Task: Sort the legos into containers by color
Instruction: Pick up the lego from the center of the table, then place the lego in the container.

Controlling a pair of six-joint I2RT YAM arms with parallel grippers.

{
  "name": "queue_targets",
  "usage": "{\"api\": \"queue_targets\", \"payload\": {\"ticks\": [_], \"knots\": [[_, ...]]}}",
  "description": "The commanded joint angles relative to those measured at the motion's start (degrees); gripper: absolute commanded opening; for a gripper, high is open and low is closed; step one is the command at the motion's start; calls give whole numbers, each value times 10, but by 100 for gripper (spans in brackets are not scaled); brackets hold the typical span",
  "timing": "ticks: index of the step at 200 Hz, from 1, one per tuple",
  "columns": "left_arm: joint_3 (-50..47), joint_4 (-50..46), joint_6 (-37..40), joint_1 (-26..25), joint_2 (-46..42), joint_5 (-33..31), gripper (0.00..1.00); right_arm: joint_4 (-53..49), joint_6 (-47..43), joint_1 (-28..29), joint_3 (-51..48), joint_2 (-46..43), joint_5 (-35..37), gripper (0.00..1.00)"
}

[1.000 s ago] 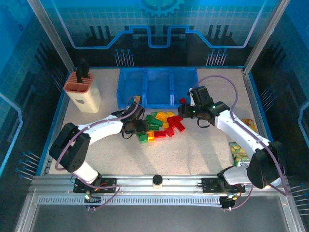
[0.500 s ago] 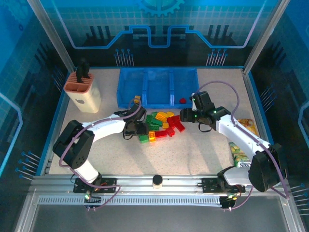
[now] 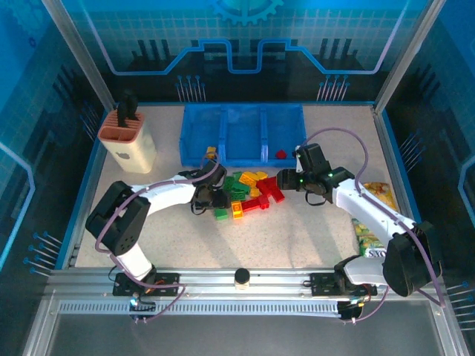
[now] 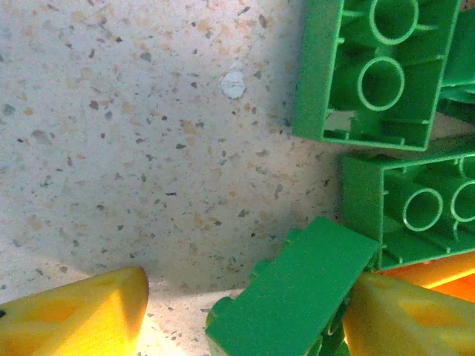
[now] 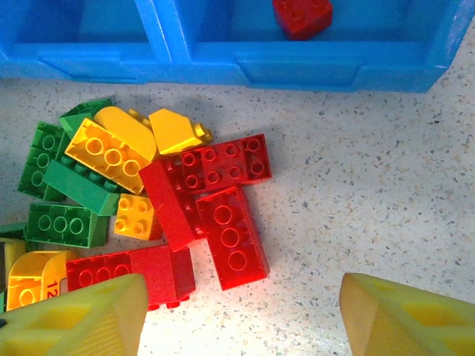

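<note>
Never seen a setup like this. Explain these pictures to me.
Two robot arms are bolted at a table's near edge, each ending in a two-finger pincer. The wide picture looks down from above and behind; the other two come from wrist cameras, the yellow wedges being each pincer's fingers. On the table lie red, green and yellow bricks, a blue tray of three bins with a red brick inside, a beige holder and snack packets. The left pincer is open over green bricks, the right pincer open above the pile; neither grips anything.
</note>
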Motion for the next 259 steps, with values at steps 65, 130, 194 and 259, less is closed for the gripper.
{"api": "queue_targets", "payload": {"ticks": [65,130,194,259], "knots": [[19,-9,2,-2,10,7,29,11,7,-10,-10,-21,-9,69],[69,-41,5,-2,-58,-3,24,19,13,-10,-17,-31,-23,68],[311,-96,48,26,53,-17,26,34,30,3,-84,-62,-40,66],[525,-147,64,43,220,-36,37,-21,10,-6,-87,-140,-21,65]]}}
